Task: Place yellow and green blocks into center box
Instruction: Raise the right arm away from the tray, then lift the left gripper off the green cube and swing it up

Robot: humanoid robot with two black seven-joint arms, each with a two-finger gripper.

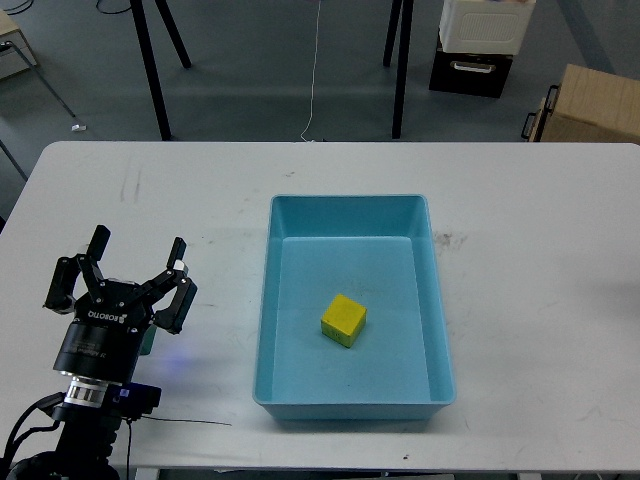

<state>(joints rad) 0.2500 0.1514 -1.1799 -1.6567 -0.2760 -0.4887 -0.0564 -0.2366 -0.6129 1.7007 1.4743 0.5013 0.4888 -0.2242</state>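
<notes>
A yellow block [344,320] lies inside the light blue box [350,205] at the middle of the white table, a little below the box's centre. My left gripper [126,272] is at the table's near left, pointing away from me, with its fingers spread open. A small teal-green patch [148,338] shows just under its right side; I cannot tell whether it is the green block. No other green block is in view. My right gripper is out of view.
The white table [540,260] has scuff marks near its left back and beside the box's right rim. Beyond the far edge are tripod legs [150,70], a white and black case [480,45] and a wooden cabinet [595,105].
</notes>
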